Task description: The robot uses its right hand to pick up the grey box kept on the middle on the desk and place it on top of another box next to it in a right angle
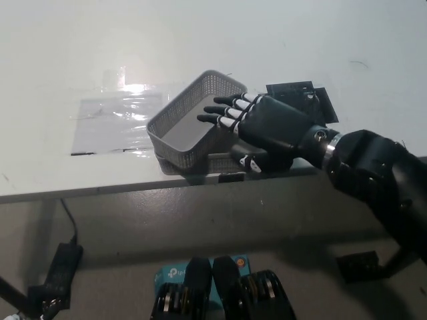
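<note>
Head view shows our right hand [267, 127], fingers spread and gripping nothing, over the grey mesh basket [190, 123], seemingly light and rigid, best gripped by its rim.

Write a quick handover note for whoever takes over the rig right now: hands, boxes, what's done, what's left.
Right robot hand: open, fingers spread over the top box's near right rim; I can't tell if they touch it.
Left robot hand: not in view.
Top box: grey mesh, lies on the lower box at the desk front edge, turned at a slant across it, one end tipped up.
Done: box picked up and set on the other.
Left: check the angle, since it looks oblique rather than square, then draw the right robot hand clear.
</note>
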### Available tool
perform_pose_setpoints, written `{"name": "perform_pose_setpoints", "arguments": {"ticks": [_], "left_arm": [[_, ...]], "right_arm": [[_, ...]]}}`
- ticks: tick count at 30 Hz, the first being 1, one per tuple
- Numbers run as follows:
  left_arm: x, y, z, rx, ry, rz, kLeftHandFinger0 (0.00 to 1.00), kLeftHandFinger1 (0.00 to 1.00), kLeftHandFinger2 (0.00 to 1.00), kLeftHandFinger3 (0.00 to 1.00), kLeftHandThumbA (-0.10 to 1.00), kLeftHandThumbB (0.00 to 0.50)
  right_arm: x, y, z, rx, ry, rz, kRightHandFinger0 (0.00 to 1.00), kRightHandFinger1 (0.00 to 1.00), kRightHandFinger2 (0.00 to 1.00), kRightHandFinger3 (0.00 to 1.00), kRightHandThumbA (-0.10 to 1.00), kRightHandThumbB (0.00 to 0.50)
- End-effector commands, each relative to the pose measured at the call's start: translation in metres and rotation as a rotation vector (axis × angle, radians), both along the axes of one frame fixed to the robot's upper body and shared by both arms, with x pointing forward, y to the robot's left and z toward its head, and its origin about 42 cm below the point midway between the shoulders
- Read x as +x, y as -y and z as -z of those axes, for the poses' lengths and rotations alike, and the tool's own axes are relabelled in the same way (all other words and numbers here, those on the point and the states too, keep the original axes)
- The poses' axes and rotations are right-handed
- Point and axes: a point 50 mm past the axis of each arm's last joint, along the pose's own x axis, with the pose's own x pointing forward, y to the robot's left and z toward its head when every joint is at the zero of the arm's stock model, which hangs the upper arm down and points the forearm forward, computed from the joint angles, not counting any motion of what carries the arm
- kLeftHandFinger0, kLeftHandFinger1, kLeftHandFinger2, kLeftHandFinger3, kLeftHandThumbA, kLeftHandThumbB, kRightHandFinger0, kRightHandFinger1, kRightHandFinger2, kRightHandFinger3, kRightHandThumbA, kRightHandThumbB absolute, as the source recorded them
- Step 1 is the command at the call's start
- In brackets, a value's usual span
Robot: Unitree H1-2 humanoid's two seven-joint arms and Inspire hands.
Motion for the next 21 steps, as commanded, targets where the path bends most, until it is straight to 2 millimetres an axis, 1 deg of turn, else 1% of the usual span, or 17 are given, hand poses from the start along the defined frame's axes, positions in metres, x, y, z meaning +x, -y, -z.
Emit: {"name": "perform_pose_setpoints", "arguments": {"ticks": [1,4,6,7,8,9,11,12,13,14,15,16,17,18,19,20,21], "left_arm": [[-0.002,-0.001,-0.007,0.019,0.007,0.019,0.0,0.18,0.18,0.04,1.0,0.257],[-0.002,-0.002,-0.007,0.02,0.017,0.027,0.03,0.18,0.19,0.06,1.0,0.272],[-0.001,-0.003,-0.007,0.028,0.015,0.026,0.06,0.19,0.19,0.06,1.0,0.288],[-0.001,-0.003,-0.007,0.029,0.014,0.026,0.06,0.19,0.19,0.06,1.0,0.288],[-0.001,-0.005,-0.005,0.014,0.018,0.023,0.07,0.17,0.17,0.03,1.0,0.286],[0.001,-0.005,-0.006,0.022,0.013,0.019,0.08,0.18,0.17,0.04,1.0,0.305],[0.003,-0.005,-0.007,0.028,0.003,0.005,0.07,0.19,0.18,0.05,1.0,0.268],[0.005,-0.004,-0.008,0.037,0.004,0.013,0.06,0.19,0.17,0.04,1.0,0.252],[0.005,-0.004,-0.009,0.036,0.004,0.013,0.05,0.19,0.16,0.03,1.0,0.273],[0.004,-0.002,-0.01,0.033,0.003,0.013,0.05,0.18,0.16,0.03,1.0,0.244],[0.004,-0.002,-0.009,0.027,0.006,0.015,0.09,0.18,0.16,0.02,1.0,0.247],[0.004,0.0,-0.007,0.022,0.005,0.014,0.09,0.18,0.17,0.02,1.0,0.248],[0.004,0.0,-0.008,0.029,0.003,0.016,0.1,0.22,0.2,0.07,1.0,0.239],[0.005,-0.002,-0.005,0.009,0.001,0.016,0.07,0.21,0.18,0.06,1.0,0.28],[0.005,-0.002,-0.005,0.009,0.001,0.016,0.06,0.21,0.18,0.06,1.0,0.281],[0.005,0.0,-0.001,-0.004,-0.001,0.011,0.03,0.2,0.17,0.03,1.0,0.309],[0.005,0.0,-0.002,-0.004,-0.001,0.013,0.0,0.19,0.16,0.03,1.0,0.279]], "right_arm": [[-0.003,0.008,-0.049,0.012,0.071,-0.034,0.92,1.0,1.0,1.0,0.53,0.235],[-0.012,0.016,-0.07,0.021,0.077,-0.027,0.92,1.0,1.0,1.0,0.54,0.221],[-0.015,0.025,-0.084,0.063,0.083,-0.032,0.94,1.0,1.0,1.0,0.52,0.238],[-0.014,0.024,-0.084,0.063,0.08,-0.032,0.95,1.0,1.0,1.0,0.51,0.238],[-0.023,0.038,-0.105,0.123,0.102,-0.029,0.94,1.0,1.0,1.0,0.5,0.257],[-0.028,0.043,-0.115,0.146,0.125,-0.028,0.93,1.0,1.0,1.0,0.49,0.246],[-0.039,0.053,-0.127,0.208,0.154,-0.028,0.95,1.0,1.0,1.0,0.43,0.248],[-0.047,0.059,-0.13,0.253,0.149,-0.006,0.8,0.94,1.0,1.0,0.41,0.239],[-0.05,0.061,-0.13,0.269,0.149,-0.001,0.77,0.91,0.96,1.0,0.39,0.226],[-0.058,0.07,-0.126,0.349,0.134,0.0,0.75,0.88,0.92,1.0,0.33,0.208],[-0.069,0.08,-0.112,0.413,0.099,0.05,0.76,0.84,0.9,1.0,0.33,0.195],[-0.069,0.081,-0.112,0.417,0.092,0.056,0.76,0.82,0.89,1.0,0.33,0.188],[-0.076,0.085,-0.104,0.451,0.077,0.081,0.75,0.81,0.87,1.0,0.31,0.185],[-0.084,0.093,-0.085,0.524,0.032,0.138,0.79,0.85,0.85,1.0,0.33,0.18],[-0.085,0.093,-0.085,0.526,0.03,0.14,0.8,0.85,0.85,1.0,0.33,0.179],[-0.093,0.099,-0.064,0.61,-0.009,0.186,0.72,0.8,0.8,0.98,0.3,0.167],[-0.095,0.099,-0.056,0.629,-0.022,0.199,0.71,0.8,0.79,0.98,0.29,0.154]]}}
